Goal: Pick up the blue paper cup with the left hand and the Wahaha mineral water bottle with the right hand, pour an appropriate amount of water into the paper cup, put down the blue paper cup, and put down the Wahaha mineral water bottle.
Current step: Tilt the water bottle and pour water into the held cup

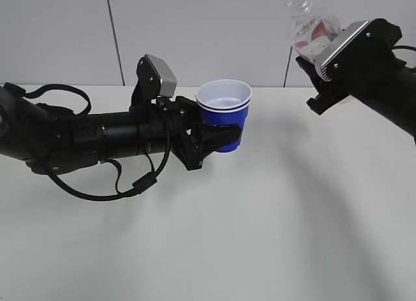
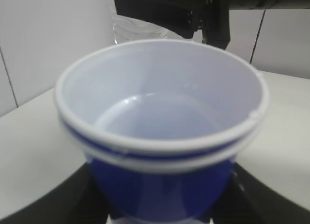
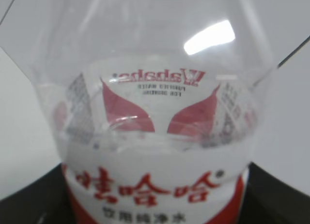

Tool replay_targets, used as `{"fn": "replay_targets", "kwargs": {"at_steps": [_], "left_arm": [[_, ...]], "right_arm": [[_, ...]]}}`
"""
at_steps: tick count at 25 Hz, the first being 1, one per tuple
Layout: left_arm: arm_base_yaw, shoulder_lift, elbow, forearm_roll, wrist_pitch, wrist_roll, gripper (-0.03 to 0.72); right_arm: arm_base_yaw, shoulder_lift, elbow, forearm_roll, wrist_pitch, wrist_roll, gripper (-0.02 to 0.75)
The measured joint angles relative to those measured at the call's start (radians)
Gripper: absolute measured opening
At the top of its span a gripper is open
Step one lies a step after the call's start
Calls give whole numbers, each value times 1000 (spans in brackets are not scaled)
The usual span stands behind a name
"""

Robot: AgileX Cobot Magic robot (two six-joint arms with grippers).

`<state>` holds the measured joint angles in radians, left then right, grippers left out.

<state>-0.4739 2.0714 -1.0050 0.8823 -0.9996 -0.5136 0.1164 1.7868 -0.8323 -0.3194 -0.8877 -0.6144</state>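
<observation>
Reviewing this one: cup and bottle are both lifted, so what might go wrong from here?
1. The clear ribbed plastic bottle in the right pincer sits up and to the right of the blue paper cup, not above it; tipping now would likely spill on the white table.
2. The cup looks double-nested; the left pincer holds only the outer one.

This looks like a robotics lab or test bench, not a home or kitchen. A bare white table (image 1: pixel 214 236) fills the near scene, and plain light-grey wall panels (image 1: pixel 195 34) with dark vertical seams close off the far side. Two black cabled robot arms reach in from left and right.
</observation>
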Motion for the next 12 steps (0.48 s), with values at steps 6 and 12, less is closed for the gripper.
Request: {"fn": "replay_targets", "kwargs": {"at_steps": [6,12], "left_arm": [[-21,0,0,17,-2,-16,426],[-41,0,0,10,-4,-18,426]], "right_arm": [[0,0,-2,-37,-39,-118,470],[0,0,-5,-69,-41,-188,470]]}}
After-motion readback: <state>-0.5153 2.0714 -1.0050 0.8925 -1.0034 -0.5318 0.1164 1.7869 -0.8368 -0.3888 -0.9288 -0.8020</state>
